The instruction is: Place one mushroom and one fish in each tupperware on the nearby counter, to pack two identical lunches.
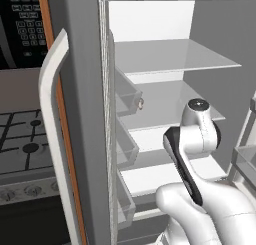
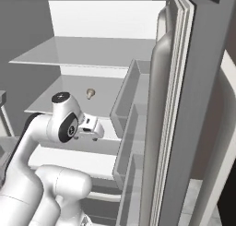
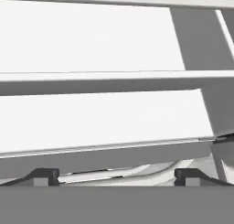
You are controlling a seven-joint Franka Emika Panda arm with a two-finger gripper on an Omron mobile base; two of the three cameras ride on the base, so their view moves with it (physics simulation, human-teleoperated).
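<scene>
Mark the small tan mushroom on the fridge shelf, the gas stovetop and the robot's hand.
Small tan mushroom (image 2: 91,93), right base view, on its cap.
Black gas stovetop (image 1: 22,139), left base view, on its grate.
Hand (image 3: 116,176), hand view, midway between the dark fingertips.

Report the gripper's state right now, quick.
Gripper: open, jaws spread wide with nothing between them, pointed at the white fridge shelves.

No legible text is present: the keypad of the black microwave panel (image 1: 22,19), far left above the stovetop (image 1: 25,144), carries marks too small to read.
</scene>
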